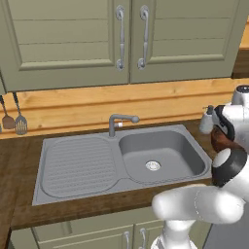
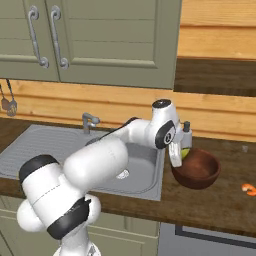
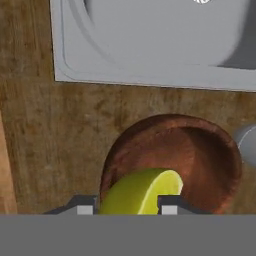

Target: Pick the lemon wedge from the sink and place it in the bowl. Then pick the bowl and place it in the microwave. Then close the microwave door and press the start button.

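Note:
My gripper (image 3: 127, 206) is shut on the lemon wedge (image 3: 142, 192), bright yellow with a paler cut face, pinched between the two fingertips (image 3: 85, 206). It hangs just above the near rim of the dark reddish-brown bowl (image 3: 200, 155). In the right base view the gripper (image 2: 178, 156) holds the wedge (image 2: 186, 153) over the bowl's (image 2: 199, 171) left edge, on the wooden counter right of the grey sink (image 2: 145, 172). In the left base view the sink (image 1: 160, 155) lies empty and the bowl (image 1: 221, 141) peeks out behind the arm. The microwave and its door are out of view.
A grey soap dispenser (image 2: 187, 131) stands at the wall just behind the bowl. The tap (image 1: 119, 121) rises behind the basin. A small orange item (image 2: 248, 188) lies on the counter right of the bowl. Utensils (image 1: 14, 121) hang far left; cabinets overhead.

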Robot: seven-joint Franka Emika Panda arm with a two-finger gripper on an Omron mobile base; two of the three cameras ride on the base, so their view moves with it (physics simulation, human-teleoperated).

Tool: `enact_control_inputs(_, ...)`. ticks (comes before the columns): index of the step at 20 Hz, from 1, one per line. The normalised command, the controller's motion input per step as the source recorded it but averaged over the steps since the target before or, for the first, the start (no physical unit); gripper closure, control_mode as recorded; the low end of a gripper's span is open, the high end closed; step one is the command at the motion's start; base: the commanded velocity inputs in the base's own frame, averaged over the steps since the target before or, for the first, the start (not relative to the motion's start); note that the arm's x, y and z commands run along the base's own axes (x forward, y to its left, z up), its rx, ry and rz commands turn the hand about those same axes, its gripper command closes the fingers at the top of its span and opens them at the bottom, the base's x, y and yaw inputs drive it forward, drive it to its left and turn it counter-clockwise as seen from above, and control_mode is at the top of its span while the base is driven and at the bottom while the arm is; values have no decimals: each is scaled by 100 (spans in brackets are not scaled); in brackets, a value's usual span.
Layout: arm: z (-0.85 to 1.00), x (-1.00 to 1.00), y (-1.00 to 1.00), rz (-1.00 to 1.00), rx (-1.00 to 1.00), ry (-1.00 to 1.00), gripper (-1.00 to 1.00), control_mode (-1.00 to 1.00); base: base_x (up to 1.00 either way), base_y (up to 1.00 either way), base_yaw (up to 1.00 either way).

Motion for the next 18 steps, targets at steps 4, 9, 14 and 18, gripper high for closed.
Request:
enact_control_inputs(4,-63,66,-59,0,4,24,100,-100,0,0,0)
enact_control_inputs(9,-72,38,-30,0,7,13,100,-100,0,0,0)
enact_control_inputs(14,-53,4,-1,0,5,1,-100,-100,0,0,0)
enact_control_inputs(18,-6,20,0,0,0,-5,-100,-100,0,0,0)
